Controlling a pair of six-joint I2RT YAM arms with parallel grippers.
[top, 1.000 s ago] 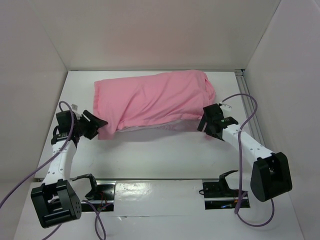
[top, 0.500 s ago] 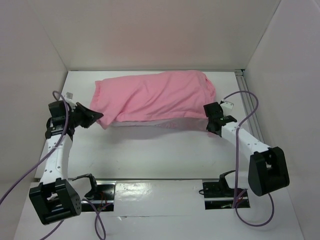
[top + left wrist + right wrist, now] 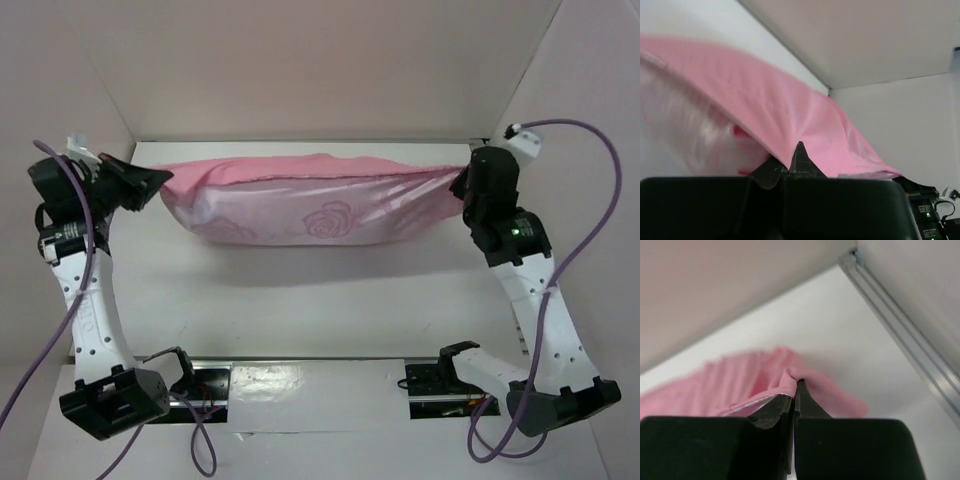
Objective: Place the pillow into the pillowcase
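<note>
L gripper (image 3: 158, 181) & R gripper (image 3: 462, 188) each clamped on pillowcase (image 3: 310, 210) end; cloth taut btwn, off table (image 3: 300, 305).

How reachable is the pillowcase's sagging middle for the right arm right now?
Probably not without letting go: the right claw is shut on the pillowcase at its right end, holding it aloft, while the left claw pinches the other end.

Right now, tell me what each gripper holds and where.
Both hold the pillowcase: the left gripper pinches its left end, the right gripper its right end.
</note>
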